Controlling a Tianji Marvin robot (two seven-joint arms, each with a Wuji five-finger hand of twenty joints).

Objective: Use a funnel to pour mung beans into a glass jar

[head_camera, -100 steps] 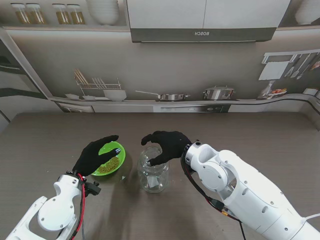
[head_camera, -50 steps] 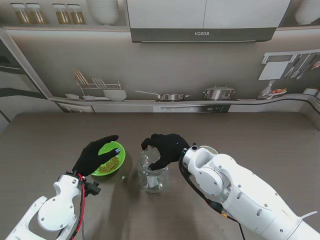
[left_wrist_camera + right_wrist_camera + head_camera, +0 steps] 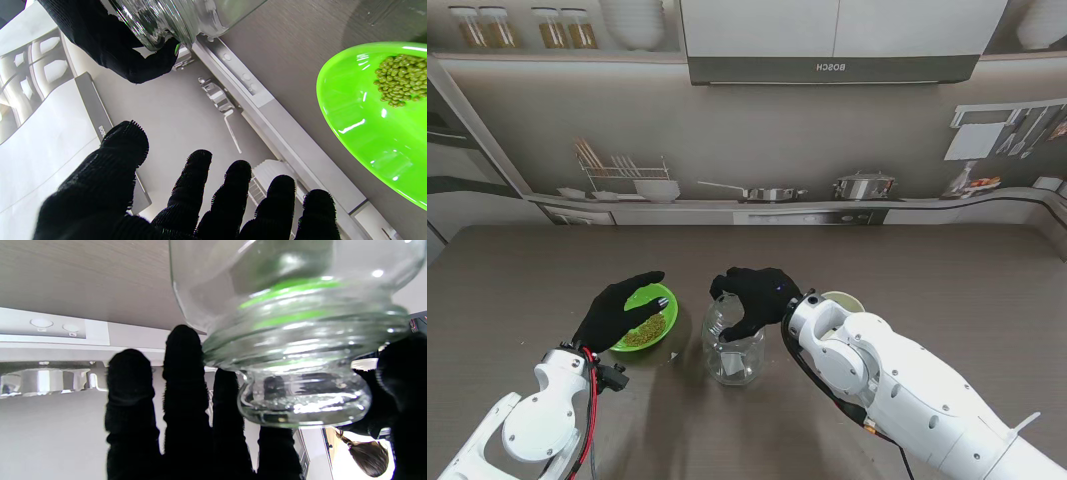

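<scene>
A glass jar (image 3: 732, 352) stands on the table in front of me, leaning slightly. My right hand (image 3: 752, 293) sits over its mouth. The right wrist view shows the jar's threaded neck (image 3: 300, 326) with a clear funnel (image 3: 303, 400) at the mouth, pinched between my fingers (image 3: 185, 373) and thumb. To the jar's left stands a bright green bowl (image 3: 665, 303) holding mung beans (image 3: 644, 333) (image 3: 400, 78). My left hand (image 3: 620, 310) hovers over the bowl's near left side, fingers spread and holding nothing. In the left wrist view the jar (image 3: 186, 15) and the right hand (image 3: 110, 43) are close by.
A pale green round thing (image 3: 842, 300) peeks out behind my right forearm. A small white scrap (image 3: 674, 356) lies between bowl and jar. The table's far edge meets a printed kitchen backdrop (image 3: 747, 150).
My right hand has closed down on the jar's mouth. The forearm swung nearer, uncovering the pale green round thing. The left hand has not moved.
</scene>
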